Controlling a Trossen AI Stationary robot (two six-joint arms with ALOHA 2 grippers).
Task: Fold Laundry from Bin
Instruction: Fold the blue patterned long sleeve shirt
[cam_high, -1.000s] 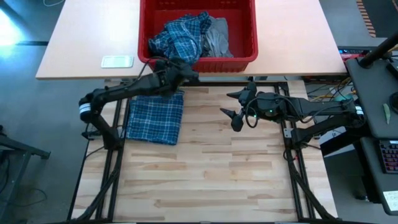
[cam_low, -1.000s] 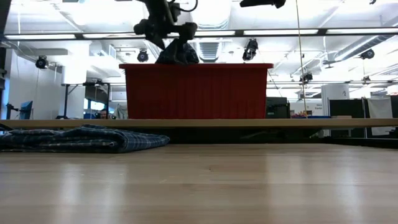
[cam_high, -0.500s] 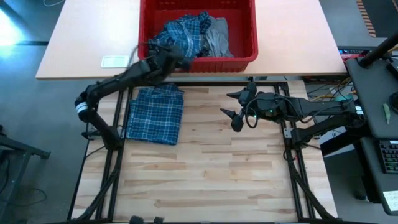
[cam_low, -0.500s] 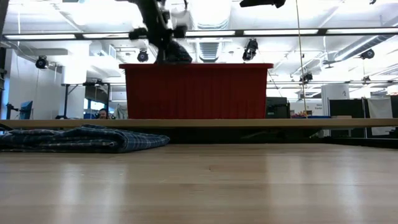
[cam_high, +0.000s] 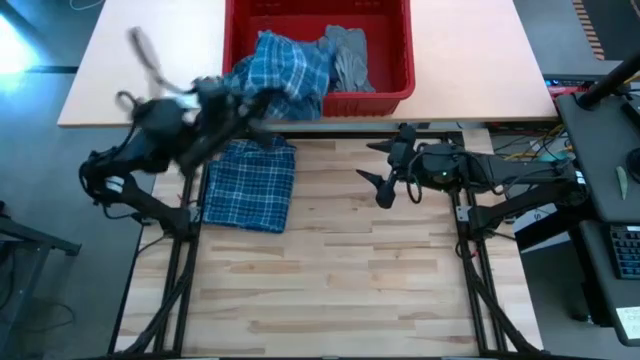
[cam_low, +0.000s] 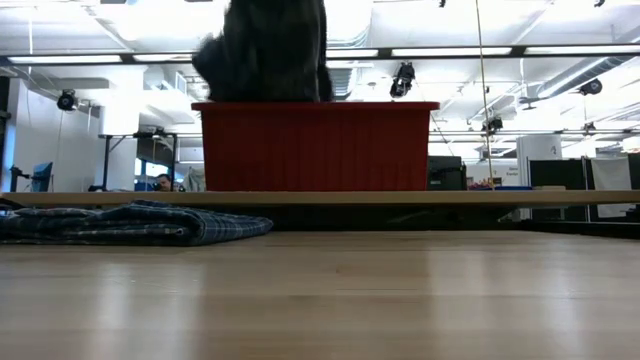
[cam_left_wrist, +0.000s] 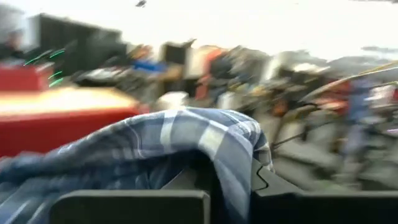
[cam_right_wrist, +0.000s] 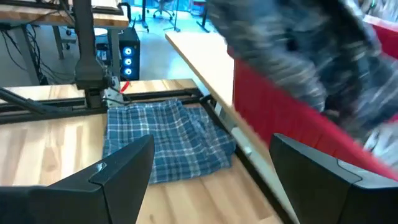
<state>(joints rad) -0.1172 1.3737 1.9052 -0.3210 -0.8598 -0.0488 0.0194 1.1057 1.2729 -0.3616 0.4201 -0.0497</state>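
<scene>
A red bin (cam_high: 388, 98) stands on the far tan table. In it lie a grey T-shirt (cam_high: 348, 55) and part of a blue-and-white plaid shirt (cam_high: 290, 72). My left gripper (cam_high: 240, 102), blurred, is raised at the bin's near left corner, shut on that shirt (cam_left_wrist: 186, 146). In the low view the shirt and gripper show as a dark mass (cam_low: 270, 50) above the bin (cam_low: 315, 145). A folded plaid garment (cam_high: 250, 185) lies flat on the wooden table's left. My right gripper (cam_high: 381, 172) hovers open over the table's middle, holding nothing. My left gripper pinches a bunched fold of the plaid shirt (cam_left_wrist: 233, 155) between its two fingers; how many layers I cannot tell. The fingers come about level from the table's near left. The cloth drapes over them, and the shirt's far part (cam_high: 300, 60) trails back into the bin.
The bin's tan table (cam_high: 140, 60) adjoins the far edge of the wooden table (cam_high: 340, 290). The right wrist view shows the folded plaid garment (cam_right_wrist: 168, 140), the bin's near wall (cam_right_wrist: 280, 118) and the lifted shirt (cam_right_wrist: 311, 56) blurred above it.
My left gripper reached into the bin open, shut on the plaid shirt, then rose and drew back toward the table's near left, tipping up to about level. The shirt has spread out and risen above the bin's near left rim, its far part trailing inside.
</scene>
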